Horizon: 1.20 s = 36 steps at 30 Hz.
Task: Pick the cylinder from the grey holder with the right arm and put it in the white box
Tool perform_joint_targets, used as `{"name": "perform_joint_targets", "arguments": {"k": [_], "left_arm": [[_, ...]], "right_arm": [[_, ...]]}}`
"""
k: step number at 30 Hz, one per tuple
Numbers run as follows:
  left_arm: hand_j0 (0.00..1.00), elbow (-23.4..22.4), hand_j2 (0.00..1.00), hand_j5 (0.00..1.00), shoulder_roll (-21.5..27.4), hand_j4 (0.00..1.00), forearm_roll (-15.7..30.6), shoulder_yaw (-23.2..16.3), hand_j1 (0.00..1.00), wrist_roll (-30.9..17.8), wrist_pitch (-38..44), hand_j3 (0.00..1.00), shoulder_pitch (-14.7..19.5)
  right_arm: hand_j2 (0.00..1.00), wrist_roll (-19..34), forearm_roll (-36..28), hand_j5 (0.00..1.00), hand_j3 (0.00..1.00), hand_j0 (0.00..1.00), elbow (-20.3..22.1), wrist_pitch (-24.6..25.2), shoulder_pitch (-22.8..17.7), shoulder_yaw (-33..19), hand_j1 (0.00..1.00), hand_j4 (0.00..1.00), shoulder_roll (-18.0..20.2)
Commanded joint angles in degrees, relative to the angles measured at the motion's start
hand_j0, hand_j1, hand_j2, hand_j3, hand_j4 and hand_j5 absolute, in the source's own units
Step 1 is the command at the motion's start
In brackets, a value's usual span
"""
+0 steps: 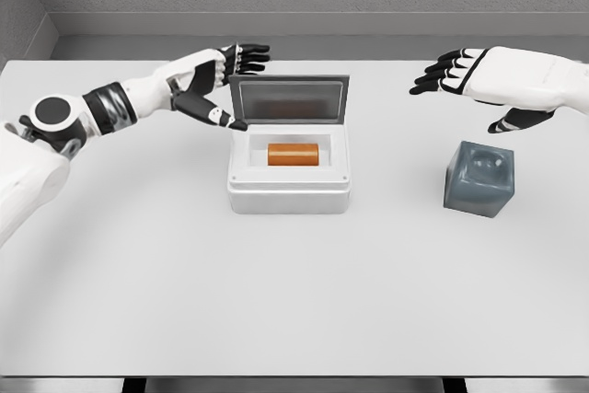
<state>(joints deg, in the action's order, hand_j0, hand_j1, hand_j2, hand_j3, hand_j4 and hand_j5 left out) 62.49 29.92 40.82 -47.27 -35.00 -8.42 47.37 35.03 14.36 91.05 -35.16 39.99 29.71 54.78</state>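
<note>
Orange and lying on its side, the cylinder (pixel 293 154) sits inside the white box (pixel 289 192) at the frame's centre, under the raised lid (pixel 289 98). The grey holder (pixel 479 179) at centre right looks empty. Above it the right hand (pixel 479 89) hovers with fingers spread, gripping nothing. The left hand (pixel 216 80), also open, sits just beside the lid's upper-left corner; a careless sweep could knock the lid shut or shift the box.

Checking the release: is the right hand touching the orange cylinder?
Apart. The head view shows the right hand open above the grey holder, with bare table between it and the cylinder lying inside the white box.
</note>
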Motion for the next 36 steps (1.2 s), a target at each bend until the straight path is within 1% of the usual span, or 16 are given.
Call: {"name": "perform_joint_targets", "arguments": {"k": [1,3,6,12,17,20,23,26,31,33,36], "left_arm": [[1.00,2.3,1.00,1.00,1.5,1.00,0.5,0.1,1.00,0.0,0.0,1.00,-0.1],[1.00,5.6,1.00,1.00,3.7,1.00,1.0,0.1,1.00,0.0,0.0,1.00,-0.8],[1.00,8.2,1.00,1.00,6.5,1.00,2.6,0.1,1.00,0.0,0.1,1.00,-0.8],[1.00,10.4,1.00,1.00,7.8,1.00,3.7,0.1,1.00,0.0,0.2,1.00,-1.0],[1.00,10.9,1.00,1.00,7.9,1.00,3.7,0.0,1.00,0.0,0.1,1.00,-2.0],[1.00,11.1,1.00,1.00,8.1,1.00,3.7,0.1,1.00,0.0,0.0,1.00,-2.0],[1.00,12.8,1.00,1.00,9.6,1.00,4.2,0.1,1.00,0.0,0.0,1.00,-2.4],[1.00,13.5,1.00,1.00,10.4,1.00,4.8,0.0,1.00,0.0,0.0,1.00,-2.4],[1.00,13.3,1.00,1.00,10.8,1.00,5.7,0.1,1.00,0.0,0.1,1.00,-2.4],[1.00,13.2,1.00,1.00,12.5,1.00,5.8,0.1,1.00,0.0,0.2,1.00,-2.4],[1.00,11.3,1.00,1.00,13.0,1.00,4.9,0.1,1.00,0.0,0.0,1.00,-3.3]], "right_arm": [[1.00,0.0,-0.3,1.00,1.00,1.00,0.0,0.2,0.1,0.1,1.00,1.00,0.1],[1.00,0.0,-0.3,1.00,1.00,1.00,0.0,0.2,0.0,0.1,1.00,1.00,0.1],[1.00,0.0,-0.3,1.00,1.00,1.00,0.0,0.2,-0.1,0.3,1.00,1.00,0.1],[1.00,0.0,-0.3,1.00,1.00,1.00,0.0,0.2,-0.1,0.4,1.00,1.00,0.1],[1.00,0.0,-0.3,1.00,1.00,1.00,0.0,0.2,-0.2,0.4,1.00,1.00,0.0],[1.00,0.0,-0.2,1.00,1.00,1.00,0.0,0.2,-0.2,0.4,1.00,1.00,-0.5],[1.00,0.0,-0.2,1.00,1.00,1.00,0.0,0.2,-0.2,0.4,1.00,1.00,-0.5],[1.00,0.0,0.1,1.00,1.00,1.00,0.0,0.2,-0.2,0.4,1.00,1.00,-0.5],[1.00,0.0,0.1,1.00,1.00,1.00,0.0,0.2,-0.3,0.4,1.00,1.00,-0.6],[1.00,0.0,0.1,1.00,1.00,1.00,-0.1,0.2,-0.3,0.7,1.00,1.00,-0.5],[1.00,0.0,0.1,1.00,1.00,1.00,-0.1,0.2,-0.3,0.9,1.00,1.00,-0.6]]}}
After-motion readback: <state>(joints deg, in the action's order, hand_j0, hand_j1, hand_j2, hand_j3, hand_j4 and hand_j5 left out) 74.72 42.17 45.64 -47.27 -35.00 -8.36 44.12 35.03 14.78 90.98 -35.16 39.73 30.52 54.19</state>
